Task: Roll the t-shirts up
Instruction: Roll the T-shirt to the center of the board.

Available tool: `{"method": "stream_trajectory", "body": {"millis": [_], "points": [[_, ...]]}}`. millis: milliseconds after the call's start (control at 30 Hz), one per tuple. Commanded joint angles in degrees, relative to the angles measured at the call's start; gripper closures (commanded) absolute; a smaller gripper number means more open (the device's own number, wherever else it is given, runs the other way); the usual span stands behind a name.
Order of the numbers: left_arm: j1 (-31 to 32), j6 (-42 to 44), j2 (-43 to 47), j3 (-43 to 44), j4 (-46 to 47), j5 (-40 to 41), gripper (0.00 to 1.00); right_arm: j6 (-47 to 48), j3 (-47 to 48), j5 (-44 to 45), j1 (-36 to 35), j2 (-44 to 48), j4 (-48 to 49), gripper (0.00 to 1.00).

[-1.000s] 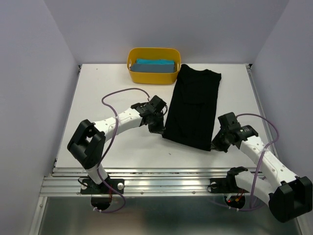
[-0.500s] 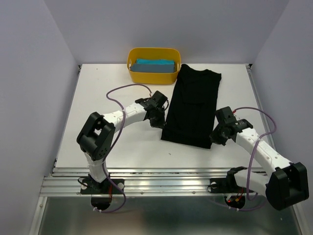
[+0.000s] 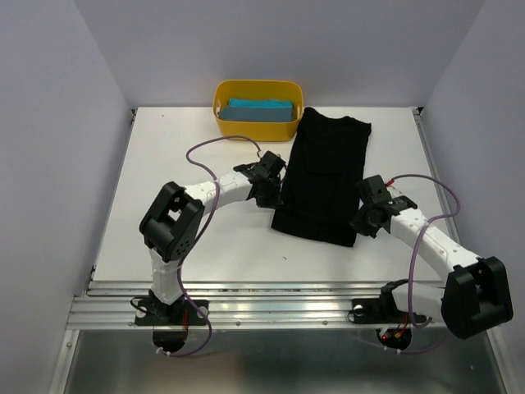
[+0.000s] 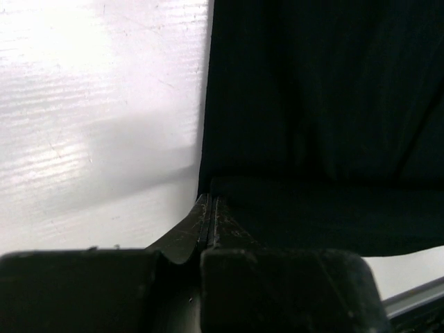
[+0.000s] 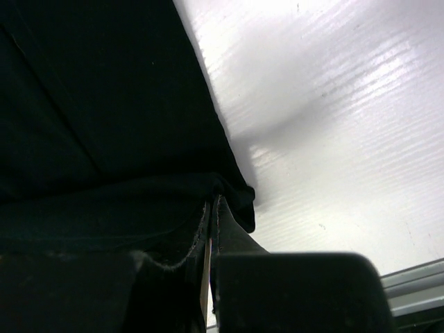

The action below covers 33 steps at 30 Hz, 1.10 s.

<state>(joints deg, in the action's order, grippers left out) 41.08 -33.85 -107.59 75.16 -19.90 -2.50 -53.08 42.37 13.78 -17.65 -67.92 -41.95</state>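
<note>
Top external view first: you have the black t-shirt lying flat on the white surface, right of centre. Its collar end is at the back, just beside the yellow tub. The teal-blue t-shirt sits folded inside that tub. Your left fingers are down at the black shirt's near left corner and your right fingers at its near right corner, with the near hem strung between them. Both pairs are closed on the cloth. The near edge looks a little thicker than the rest, as though a narrow band is turned over, though from this height you cannot be sure.

Left wrist view: the fingers are pressed together with no gap, and the corner of the black cloth runs into the seam between their tips. Just beyond them a folded band of cloth lies across the shirt, its crease running side to side. The shirt's left edge runs straight away from the fingers, with bare surface to its left.

Right wrist view: much the same, mirrored. The fingers are clamped shut on the corner of the black cloth, which bunches into a small rounded lump just beyond the tips. A turned-over band runs off to the left, and bare surface lies to the right.
</note>
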Motion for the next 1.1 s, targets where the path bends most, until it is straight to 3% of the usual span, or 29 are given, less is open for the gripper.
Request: {"method": "stream_trajectory", "body": {"millis": [0, 567, 767, 867, 933, 1067], "points": [[-0.74, 3.43, 0.37, 0.26, 3.37, 4.17, 1.00, 0.43, -0.62, 5.11, 0.16, -0.63, 2.93, 0.99], [-0.74, 6.33, -4.20, 2.71, 5.93, 2.77, 1.00, 0.87, -2.03, 7.84, 0.16, -7.48, 8.29, 0.98], [-0.65, 7.48, -3.25, 3.77, 4.00, 2.94, 0.86, 0.87, -2.03, 7.23, 0.16, -6.27, 8.29, 0.70], [-0.65, 7.57, 0.09, 3.68, 2.85, 5.75, 0.67, 1.31, -0.89, 7.57, 0.16, -3.28, 6.28, 0.57], [-0.65, 7.74, 2.02, 3.59, 2.06, 7.50, 0.61, 1.92, 0.34, 7.49, 0.16, -2.05, 5.05, 0.51], [-0.56, 8.71, 7.04, 3.86, -0.05, 11.02, 0.60, 6.05, 3.33, 4.07, 0.16, 0.59, 3.63, 0.45]]}}
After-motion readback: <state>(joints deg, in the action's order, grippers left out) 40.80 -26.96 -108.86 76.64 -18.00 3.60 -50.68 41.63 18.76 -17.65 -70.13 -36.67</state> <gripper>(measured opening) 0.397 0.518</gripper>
